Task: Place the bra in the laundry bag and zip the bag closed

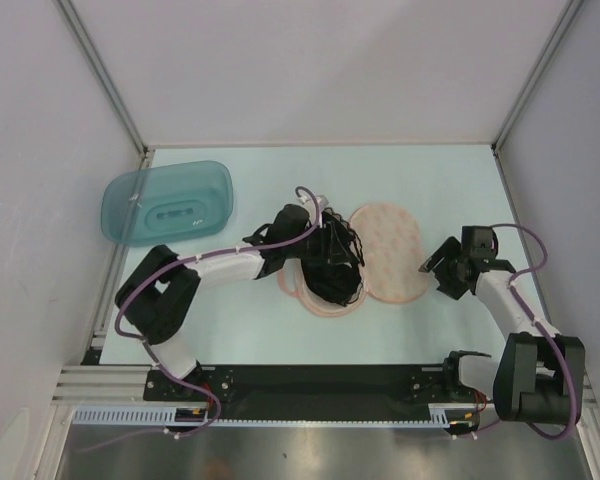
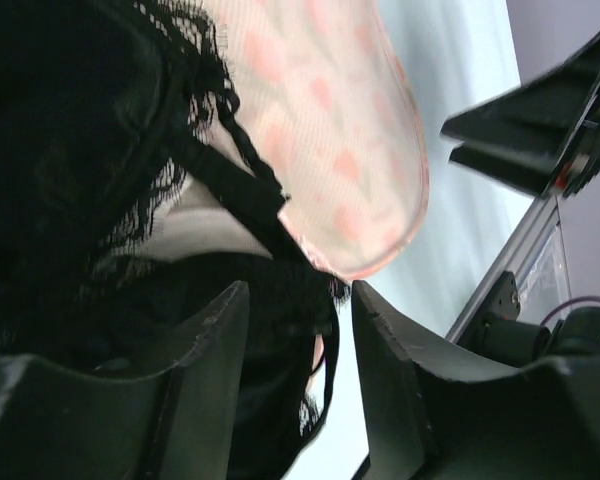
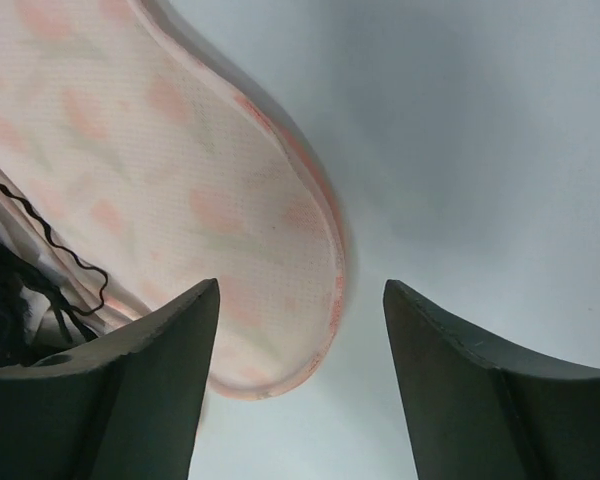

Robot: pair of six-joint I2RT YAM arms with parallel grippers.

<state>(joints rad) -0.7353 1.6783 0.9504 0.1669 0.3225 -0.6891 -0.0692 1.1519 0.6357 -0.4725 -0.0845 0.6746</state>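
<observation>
Dark fingers (image 2: 210, 370) of the left end effector (image 2: 300, 295) fill the bottom of its wrist view. They stand part-spread, with black lace of the bra (image 1: 335, 262) bunched in the gap and a pale sliver of table (image 2: 460, 120) showing beside one finger. From above, the laundry bag (image 1: 390, 250) lies open mid-table. The bra is heaped on its nine o'clock lobe, and the three o'clock lobe shows its mesh lining. The right end effector (image 1: 430, 265) sits at that lobe's three o'clock edge, spread and holding nothing; in its wrist view the pink rim shows between its fingers. A teal tub (image 1: 165, 205) rests at ten o'clock, well apart.
</observation>
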